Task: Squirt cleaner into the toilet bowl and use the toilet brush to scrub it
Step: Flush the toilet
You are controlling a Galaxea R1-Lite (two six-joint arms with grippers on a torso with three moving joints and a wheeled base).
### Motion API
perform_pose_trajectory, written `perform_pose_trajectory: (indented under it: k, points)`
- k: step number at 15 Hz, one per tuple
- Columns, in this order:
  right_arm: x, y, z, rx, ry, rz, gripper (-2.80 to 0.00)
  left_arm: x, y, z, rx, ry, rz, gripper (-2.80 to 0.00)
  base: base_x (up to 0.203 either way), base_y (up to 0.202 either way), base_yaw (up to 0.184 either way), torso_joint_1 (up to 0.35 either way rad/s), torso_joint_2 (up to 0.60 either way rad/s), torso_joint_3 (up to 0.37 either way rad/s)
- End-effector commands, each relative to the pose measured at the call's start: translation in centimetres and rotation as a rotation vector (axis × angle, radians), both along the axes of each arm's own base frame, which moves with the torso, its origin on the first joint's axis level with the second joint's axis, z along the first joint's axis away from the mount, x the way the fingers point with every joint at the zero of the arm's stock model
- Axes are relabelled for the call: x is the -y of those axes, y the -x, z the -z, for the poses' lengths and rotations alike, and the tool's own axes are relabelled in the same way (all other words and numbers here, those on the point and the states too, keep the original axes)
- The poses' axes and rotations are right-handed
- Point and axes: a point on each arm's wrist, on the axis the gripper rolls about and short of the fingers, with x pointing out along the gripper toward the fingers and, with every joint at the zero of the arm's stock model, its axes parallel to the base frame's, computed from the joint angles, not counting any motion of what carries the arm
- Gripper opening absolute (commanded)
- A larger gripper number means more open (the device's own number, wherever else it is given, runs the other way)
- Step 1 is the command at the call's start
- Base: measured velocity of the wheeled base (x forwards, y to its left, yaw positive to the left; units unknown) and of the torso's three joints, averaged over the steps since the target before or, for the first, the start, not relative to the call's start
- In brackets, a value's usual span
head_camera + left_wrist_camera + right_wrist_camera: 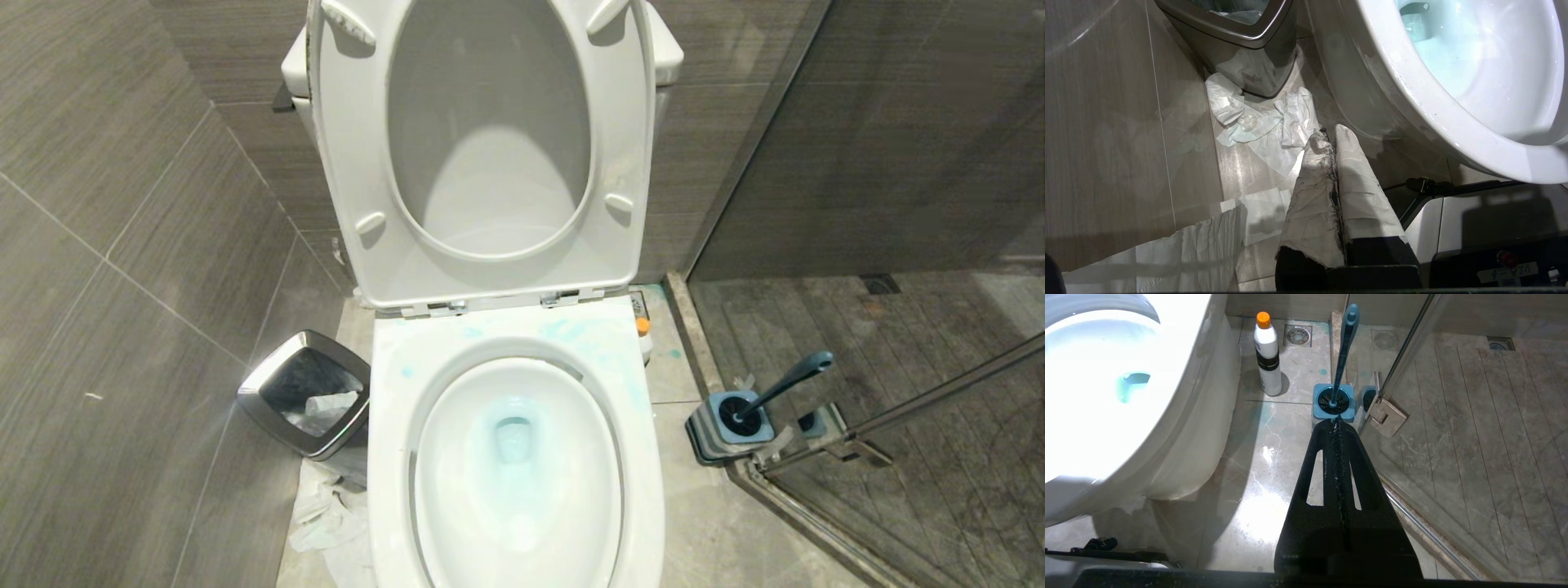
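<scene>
A square steel waste bin [304, 394] with a liner stands on the grey floor tiles by the left wall, and crumpled white paper [1257, 122] lies on the floor just in front of it. On the other side, a square light-blue-and-grey holder [729, 426] sits beside a glass shower door [914, 392]; a white bottle with an orange cap [1267, 355] stands upright near a floor drain [1298, 335]

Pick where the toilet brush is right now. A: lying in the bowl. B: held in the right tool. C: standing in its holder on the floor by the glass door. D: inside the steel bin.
C: the brush stands head-down in its blue holder on the floor next to the glass door, apart from the bowl; the right tool is shut and empty.
</scene>
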Motion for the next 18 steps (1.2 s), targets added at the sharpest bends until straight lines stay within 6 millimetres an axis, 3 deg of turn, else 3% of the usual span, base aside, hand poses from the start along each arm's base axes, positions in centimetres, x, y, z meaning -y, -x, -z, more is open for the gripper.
perform_pose_trajectory:
  k: [1, 18]
  points:
    - [0.00, -0.01, 0.00, -0.001, 0.000, -0.001, -2.80, 0.00, -0.02, 0.04, -0.005, 0.000, -0.001, -2.80, 0.000, 0.000, 0.000, 0.000, 0.00, 0.000]
    - [0.00, 0.00, 0.00, 0.000, 0.000, -0.001, -2.80, 0.00, -0.02, 0.01, -0.003, 0.000, -0.001, -2.80, 0.000, 0.000, 0.000, 0.000, 0.00, 0.000]
